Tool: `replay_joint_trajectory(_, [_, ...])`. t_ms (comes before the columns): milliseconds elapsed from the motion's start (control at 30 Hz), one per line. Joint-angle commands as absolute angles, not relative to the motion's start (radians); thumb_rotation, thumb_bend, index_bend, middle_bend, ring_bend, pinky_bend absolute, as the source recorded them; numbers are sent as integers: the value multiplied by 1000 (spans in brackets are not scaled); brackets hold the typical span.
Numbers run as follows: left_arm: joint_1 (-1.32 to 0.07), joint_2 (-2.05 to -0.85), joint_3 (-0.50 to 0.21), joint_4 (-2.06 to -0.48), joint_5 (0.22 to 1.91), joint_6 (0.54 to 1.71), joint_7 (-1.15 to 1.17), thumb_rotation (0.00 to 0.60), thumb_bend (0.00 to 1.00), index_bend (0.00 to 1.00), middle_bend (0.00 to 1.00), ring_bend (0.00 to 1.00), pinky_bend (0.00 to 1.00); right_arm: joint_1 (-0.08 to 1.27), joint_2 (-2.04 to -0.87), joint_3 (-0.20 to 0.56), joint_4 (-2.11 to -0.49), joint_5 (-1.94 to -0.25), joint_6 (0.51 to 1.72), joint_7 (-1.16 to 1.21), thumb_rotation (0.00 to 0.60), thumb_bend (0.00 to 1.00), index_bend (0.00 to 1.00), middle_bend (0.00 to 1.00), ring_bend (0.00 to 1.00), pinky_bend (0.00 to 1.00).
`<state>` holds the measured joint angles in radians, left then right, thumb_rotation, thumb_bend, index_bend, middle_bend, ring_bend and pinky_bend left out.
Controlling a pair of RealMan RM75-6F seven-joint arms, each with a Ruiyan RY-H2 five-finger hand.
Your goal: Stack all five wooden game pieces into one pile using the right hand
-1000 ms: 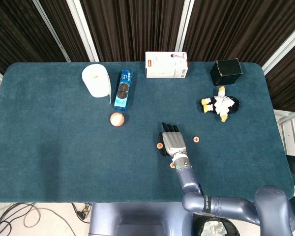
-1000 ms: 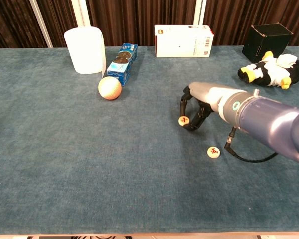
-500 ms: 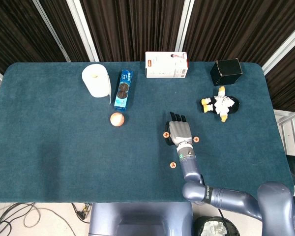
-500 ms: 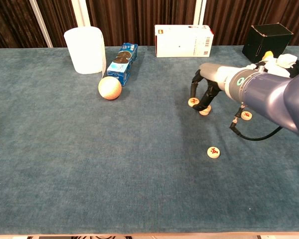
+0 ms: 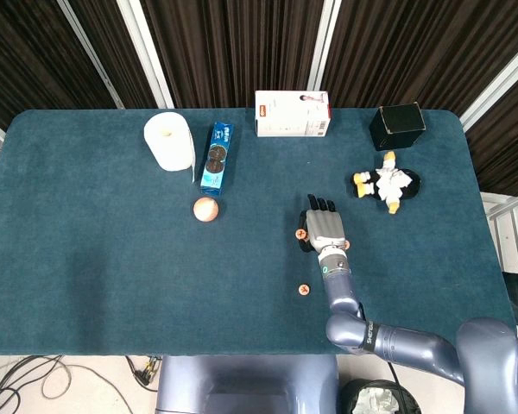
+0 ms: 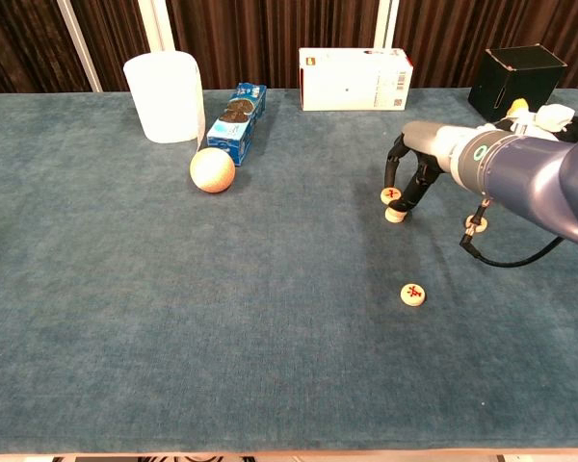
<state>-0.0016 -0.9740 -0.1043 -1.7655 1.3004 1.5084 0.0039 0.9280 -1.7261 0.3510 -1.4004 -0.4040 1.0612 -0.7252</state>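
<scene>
The risk is that the piece [image 6: 392, 195] pinched in the right hand [image 6: 411, 171] lands off-centre on the disc [image 6: 395, 215] just below it and slides off, since the fingers hide the alignment (a judgement, not something seen). That held piece sits at the fingertips, directly above the disc on the table [image 6: 173, 318]. Another piece [image 6: 412, 294] lies well apart, nearer the robot.
</scene>
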Motion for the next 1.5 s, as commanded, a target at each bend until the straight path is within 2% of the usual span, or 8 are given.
replay_joint_trajectory(33, [-1, -975, -105, -1765, 1299, 1510, 4, 600, 109, 13, 0, 0, 0, 928, -1728, 346, -1397, -403, 1060, -726, 600, 407, 511, 0, 0, 0])
replay_joint_trajectory(1500, [-2, -977, -107, -1766, 1294, 1508, 13, 600, 109, 14, 0, 0, 0, 929, -1721, 335, -1383, -394, 1061, -711, 600, 407, 458, 0, 0, 0])
